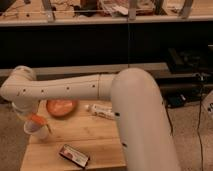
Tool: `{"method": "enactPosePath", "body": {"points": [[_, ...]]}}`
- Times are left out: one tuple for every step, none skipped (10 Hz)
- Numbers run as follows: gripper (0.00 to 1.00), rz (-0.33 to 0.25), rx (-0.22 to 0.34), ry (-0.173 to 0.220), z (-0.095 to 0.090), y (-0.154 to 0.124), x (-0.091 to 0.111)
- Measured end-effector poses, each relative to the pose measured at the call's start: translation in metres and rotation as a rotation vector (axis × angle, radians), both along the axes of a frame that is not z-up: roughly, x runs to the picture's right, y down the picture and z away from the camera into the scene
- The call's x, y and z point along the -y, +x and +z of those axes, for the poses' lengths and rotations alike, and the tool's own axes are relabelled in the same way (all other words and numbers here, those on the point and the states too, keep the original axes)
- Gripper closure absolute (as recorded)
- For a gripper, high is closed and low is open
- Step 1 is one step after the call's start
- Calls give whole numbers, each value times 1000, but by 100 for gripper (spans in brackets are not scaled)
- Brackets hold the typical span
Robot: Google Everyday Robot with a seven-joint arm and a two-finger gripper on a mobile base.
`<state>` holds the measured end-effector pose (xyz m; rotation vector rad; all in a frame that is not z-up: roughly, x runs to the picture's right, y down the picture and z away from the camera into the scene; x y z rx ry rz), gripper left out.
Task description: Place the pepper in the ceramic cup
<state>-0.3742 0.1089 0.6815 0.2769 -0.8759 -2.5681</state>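
One gripper (pixel 31 116) hangs over the ceramic cup (pixel 36 130) at the table's (pixel 95 140) left edge; pepper (pixel 36 120) at the cup's mouth; whether the jaws grip cannot be told.

I have one view, high behind the arm's shoulder, looking down and forward. The arm (pixel 100 90) fills the near frame, the hand (pixel 31 119) at 9 o'clock over the surface (pixel 85 137).

Wooden table (pixel 90 137): bowl (pixel 61 107), bottle (pixel 102 111), packet (pixel 74 155), claw (pixel 31 120) above.
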Motion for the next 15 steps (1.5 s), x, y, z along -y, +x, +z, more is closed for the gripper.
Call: {"method": "enactPosePath", "body": {"points": [[82, -2, -1, -1, 0, -2, 2], [82, -5, 1, -2, -1, -5, 3], [82, -7, 6, -1, -5, -10, 5], [82, -7, 15, -1, -9, -16, 8], [82, -4, 20, 2, -11, -18, 12], [82, 0, 26, 5, -12, -20, 16], [82, 1, 34, 7, -14, -24, 19], [82, 0, 44, 10, -17, -29, 21], [82, 0, 50, 11, -18, -32, 22], [82, 2, 57, 11, -18, -36, 24], [82, 3, 62, 11, -18, -37, 25], [82, 4, 66, 11, -16, -40, 25], [82, 3, 75, 10, -15, -44, 24], [82, 1, 84, 9, -14, -49, 22], [82, -1, 94, 7, -12, -53, 19]]}}
